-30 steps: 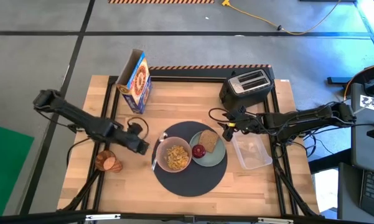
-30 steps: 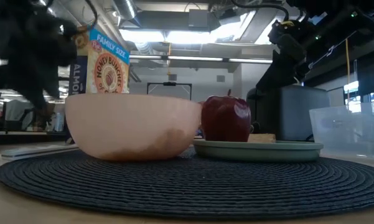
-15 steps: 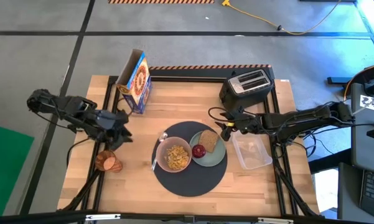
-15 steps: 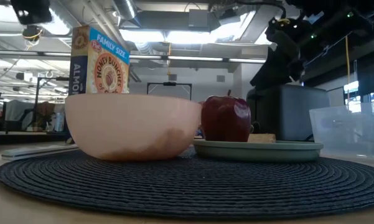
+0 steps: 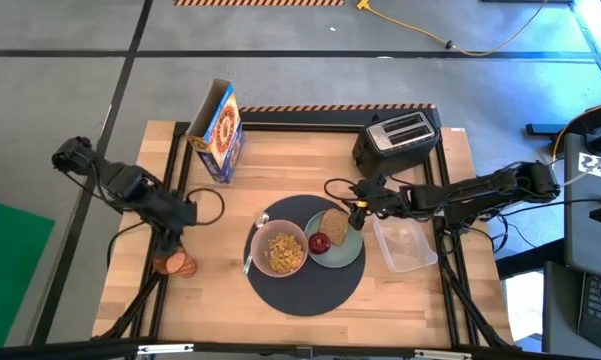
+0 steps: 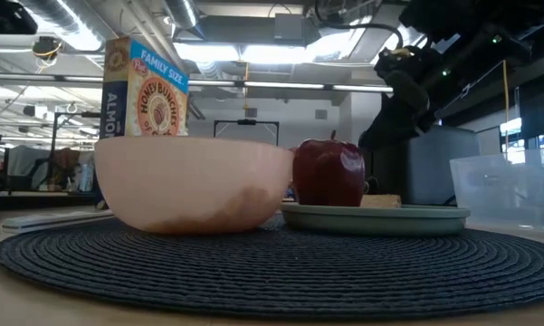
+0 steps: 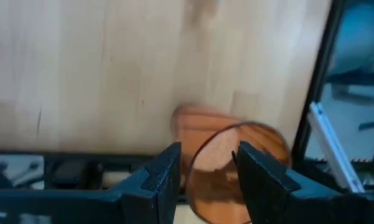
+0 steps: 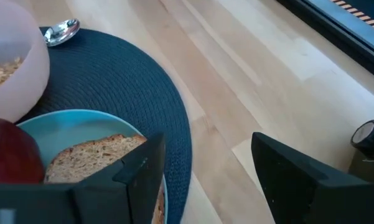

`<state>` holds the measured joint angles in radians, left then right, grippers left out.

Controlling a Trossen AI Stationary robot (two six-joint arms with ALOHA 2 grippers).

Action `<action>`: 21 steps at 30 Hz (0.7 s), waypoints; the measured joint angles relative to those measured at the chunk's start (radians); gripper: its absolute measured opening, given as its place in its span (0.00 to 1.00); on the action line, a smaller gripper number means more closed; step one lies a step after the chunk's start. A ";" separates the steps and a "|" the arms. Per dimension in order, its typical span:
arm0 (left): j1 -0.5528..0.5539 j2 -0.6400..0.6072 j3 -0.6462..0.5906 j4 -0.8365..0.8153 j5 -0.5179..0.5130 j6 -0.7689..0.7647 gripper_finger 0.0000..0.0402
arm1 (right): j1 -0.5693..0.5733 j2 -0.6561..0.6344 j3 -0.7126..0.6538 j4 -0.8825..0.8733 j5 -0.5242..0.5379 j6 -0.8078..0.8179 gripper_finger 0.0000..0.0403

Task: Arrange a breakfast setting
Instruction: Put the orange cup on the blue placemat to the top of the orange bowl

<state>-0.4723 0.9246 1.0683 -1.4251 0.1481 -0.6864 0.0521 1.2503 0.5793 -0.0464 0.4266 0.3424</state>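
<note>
- Amber cup: left wrist view, blurred; lower part cut off by frame edge, partly behind the left gripper fingers. In high view, partly under left arm.
- Metal spoon: right wrist view shows bowl end only, handle out of frame. In high view, too small to make out detail.
- Toast slice: part hidden behind right gripper finger, rest cut by frame.
- Small red fruit: cut off at frame edge.
- Pink bowl: low view, contents not visible over rim.
- Cereal box: lower half hidden behind bowl, left side text cropped.
- Toaster: partly behind right arm.
</note>
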 joint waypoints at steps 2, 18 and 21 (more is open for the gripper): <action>-0.028 0.018 0.000 -0.006 0.000 -0.014 0.36 | 0.000 0.000 0.000 -0.002 0.000 0.000 0.57; -0.193 0.097 -0.065 -0.004 -0.061 -0.036 0.36 | 0.000 0.000 0.000 0.000 0.000 0.000 0.57; -0.196 0.097 -0.110 0.004 -0.060 -0.040 0.36 | 0.000 0.000 0.000 0.000 0.000 0.000 0.57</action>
<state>-0.6685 1.0214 0.9585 -1.4212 0.0883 -0.7261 0.0521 1.2503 0.5793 -0.0460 0.4263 0.3428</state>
